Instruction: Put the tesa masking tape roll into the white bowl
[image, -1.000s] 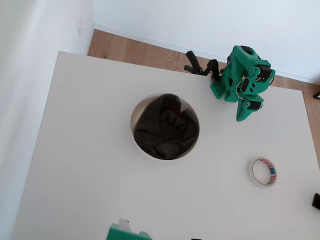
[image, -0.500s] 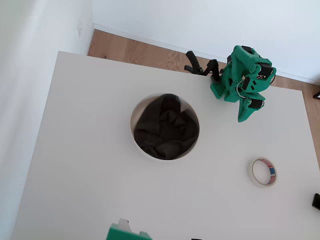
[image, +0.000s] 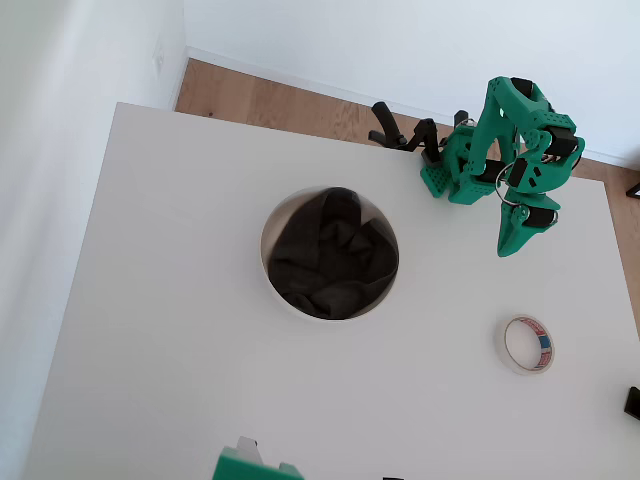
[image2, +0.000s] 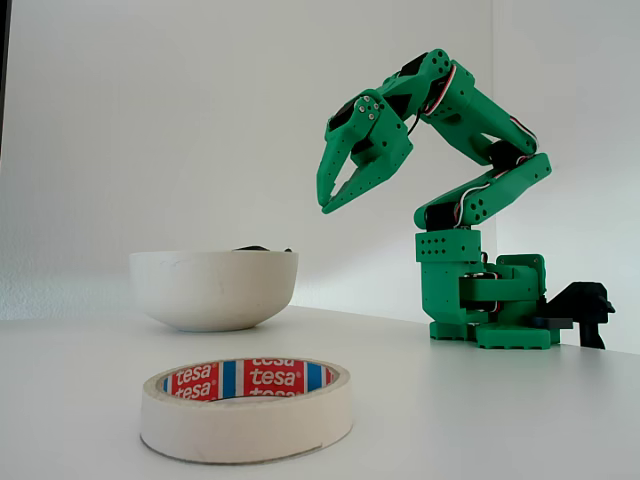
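Note:
The tesa masking tape roll (image: 524, 370) lies flat on the white table at the right; in the fixed view the tape roll (image2: 247, 425) is nearest the camera, its red-and-blue label showing inside. The white bowl (image: 267, 270) sits mid-table with dark cloth in it, and the bowl (image2: 213, 290) stands behind the roll in the fixed view. My green gripper (image: 517, 243) hangs in the air, pointing down, between the arm's base and the roll. In the fixed view the gripper (image2: 324, 206) is well above the table, its fingertips together, holding nothing.
The arm's green base (image: 450, 175) is clamped at the table's far edge beside a black clamp (image: 400, 135). A small black object (image: 632, 402) sits at the right edge. Bare table (image: 170, 300) surrounds the bowl.
The arm has raised and reached out; in the overhead view the gripper shifted right and slightly toward the tape roll. Roll and bowl have not moved.

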